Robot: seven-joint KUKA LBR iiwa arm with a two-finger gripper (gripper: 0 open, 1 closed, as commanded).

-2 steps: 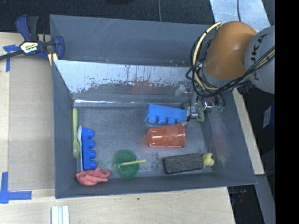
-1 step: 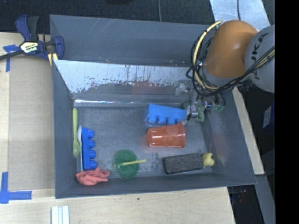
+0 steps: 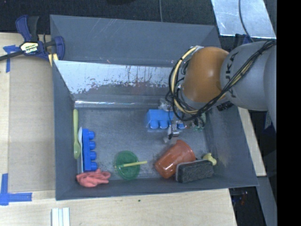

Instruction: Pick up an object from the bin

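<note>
My gripper (image 3: 173,130) hangs low over the middle of the bin floor, mostly hidden under the arm's wrist. A blue knobbed plastic block (image 3: 157,119) lies right against its left side; I cannot tell whether the gripper touches it. Just below the gripper an orange-red cup (image 3: 173,159) lies on its side. A dark grey sponge with a yellow handle (image 3: 194,170) rests against the cup near the bin's front right.
Along the front lie a green round lid with a yellow stick (image 3: 127,165) and a pink crumpled lump (image 3: 92,178). A long blue and white knobbed bar (image 3: 88,149) and a yellow-green stick (image 3: 75,133) lie by the left wall. The arm covers the right side.
</note>
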